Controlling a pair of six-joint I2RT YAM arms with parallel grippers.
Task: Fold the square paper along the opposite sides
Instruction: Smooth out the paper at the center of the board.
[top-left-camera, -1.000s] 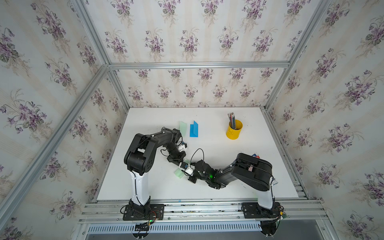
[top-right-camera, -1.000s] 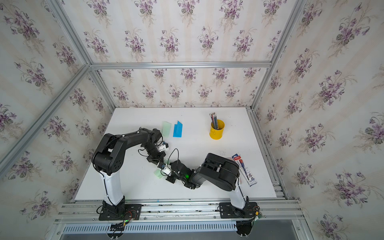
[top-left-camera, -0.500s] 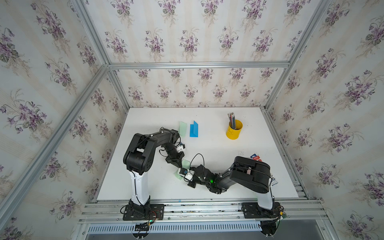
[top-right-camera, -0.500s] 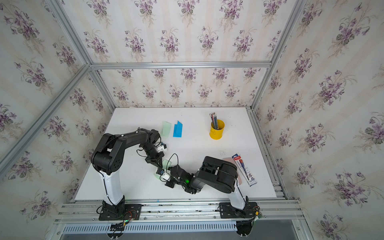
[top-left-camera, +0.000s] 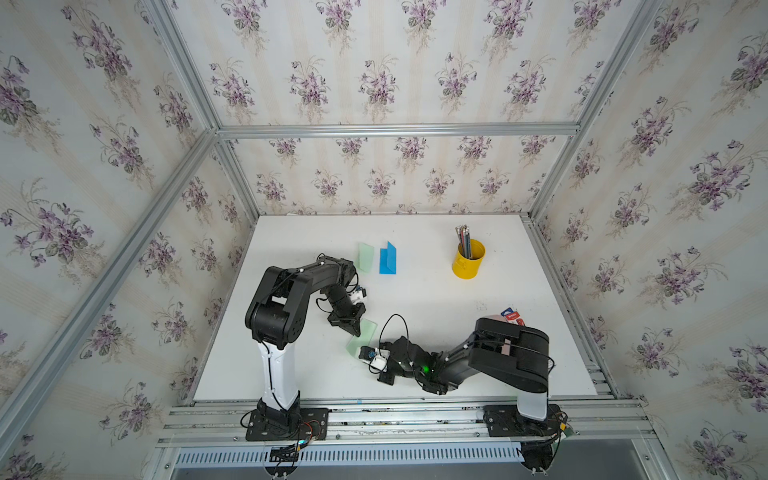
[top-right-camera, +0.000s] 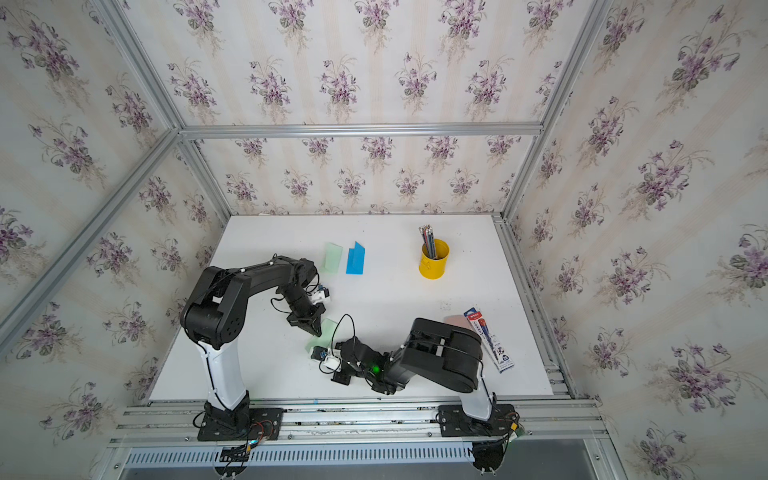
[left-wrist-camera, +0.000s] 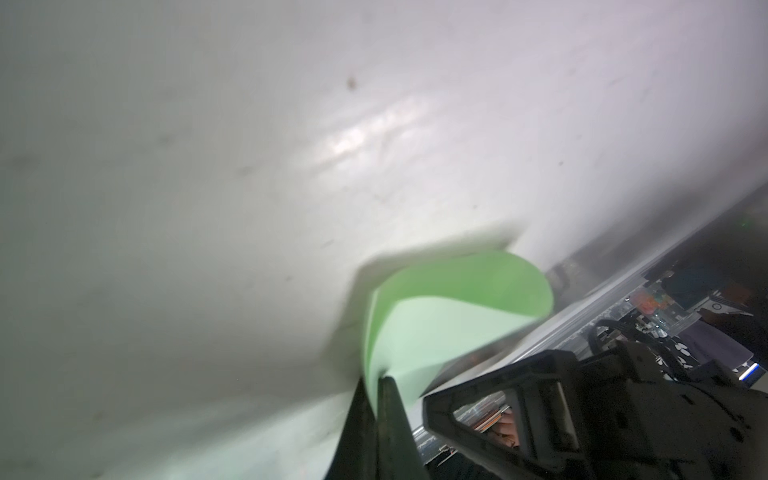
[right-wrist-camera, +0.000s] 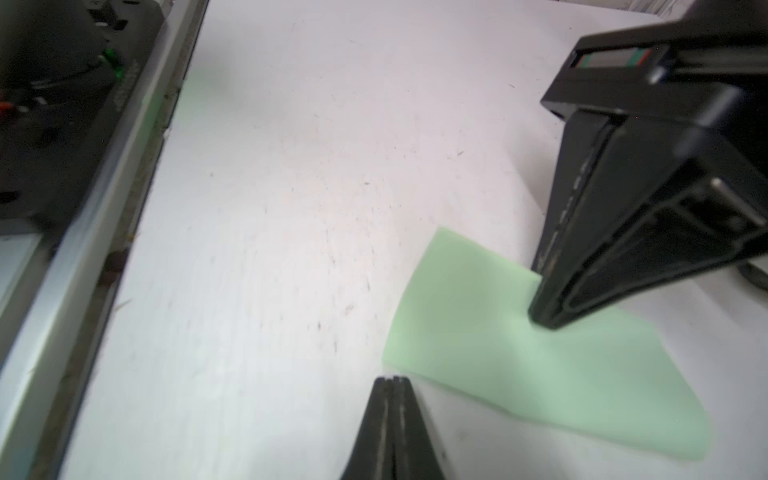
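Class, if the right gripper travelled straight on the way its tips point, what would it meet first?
Probably the near corner of the green paper, just ahead of the shut right gripper; beyond lies bare table. The gripper's height above the paper is unclear.

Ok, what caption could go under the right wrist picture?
Left pincer grips the green paper on the white table; shut right pincer points near its edge.
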